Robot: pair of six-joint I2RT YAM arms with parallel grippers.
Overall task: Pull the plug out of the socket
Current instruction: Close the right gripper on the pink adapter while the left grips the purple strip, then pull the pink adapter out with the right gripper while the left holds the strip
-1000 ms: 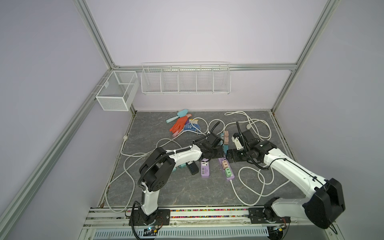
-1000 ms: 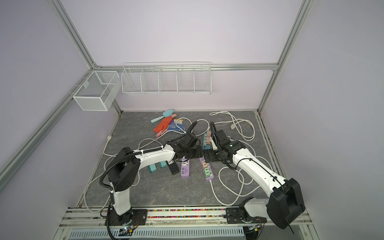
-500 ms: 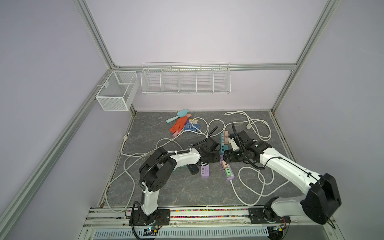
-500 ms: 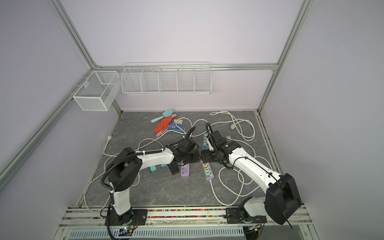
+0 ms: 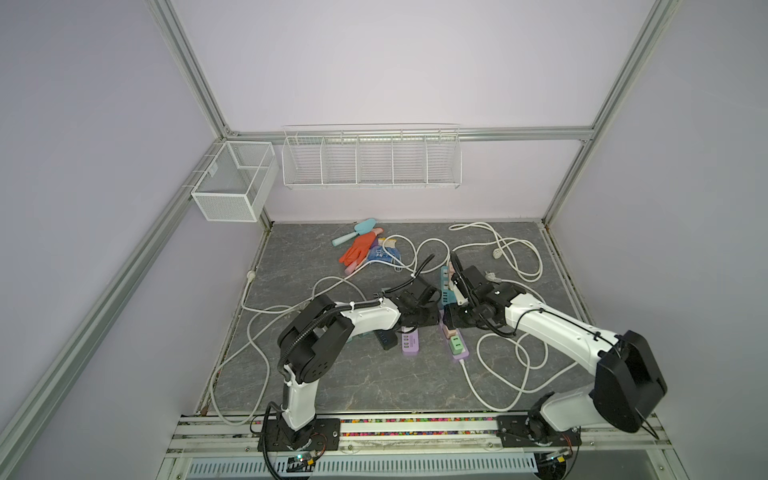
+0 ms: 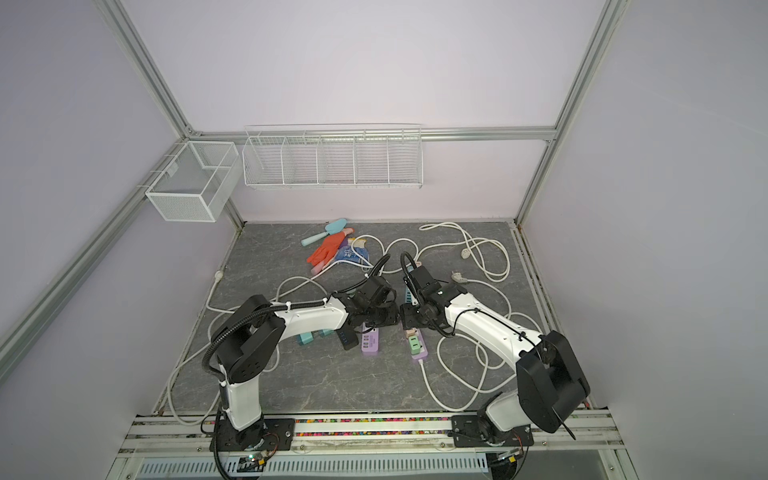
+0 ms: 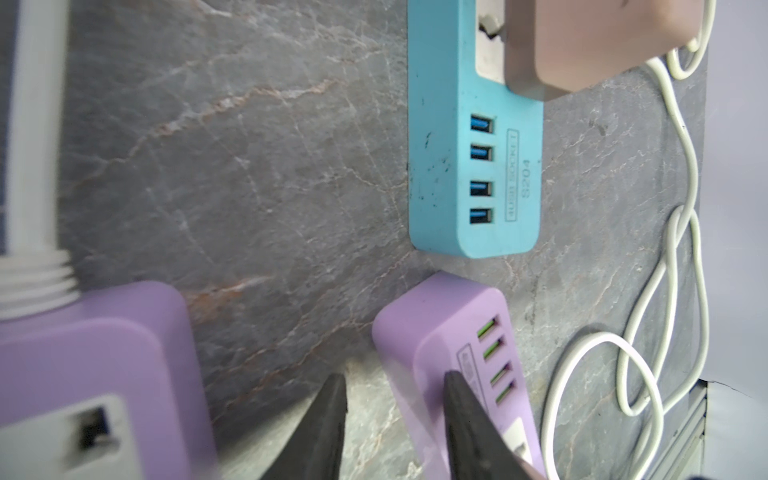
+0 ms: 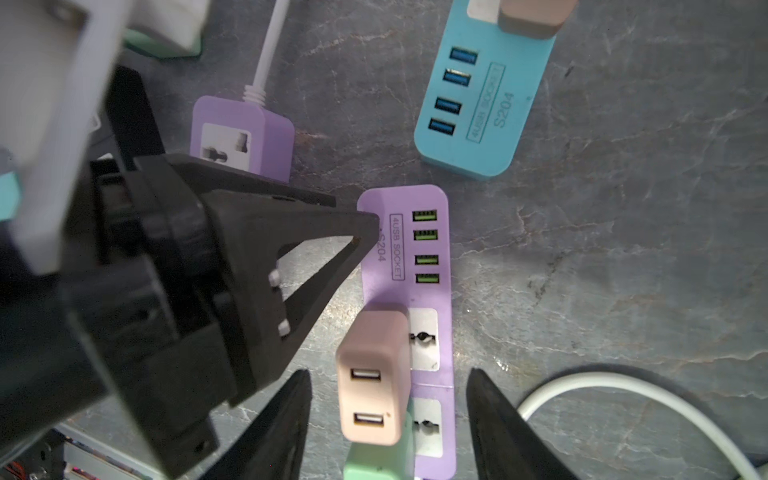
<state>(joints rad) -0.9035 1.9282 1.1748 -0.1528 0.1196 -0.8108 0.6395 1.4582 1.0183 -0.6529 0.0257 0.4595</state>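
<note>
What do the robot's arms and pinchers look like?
The left arm and right arm are smooth white with chunky black joints and a ribbed black cable. The left gripper and right gripper are black, with pointed wedge-shaped fingers.

Left gripper [image 7: 392, 376] tight beside pink plug [image 8: 370, 382]; bare tabletop [image 8: 582, 291] across the purple strip [image 8: 399, 199]

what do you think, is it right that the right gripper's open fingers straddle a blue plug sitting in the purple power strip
Not quite. The plug that the right gripper straddles with open fingers is pink, not blue; it does sit in the purple power strip. The right wrist view shows it.
</note>
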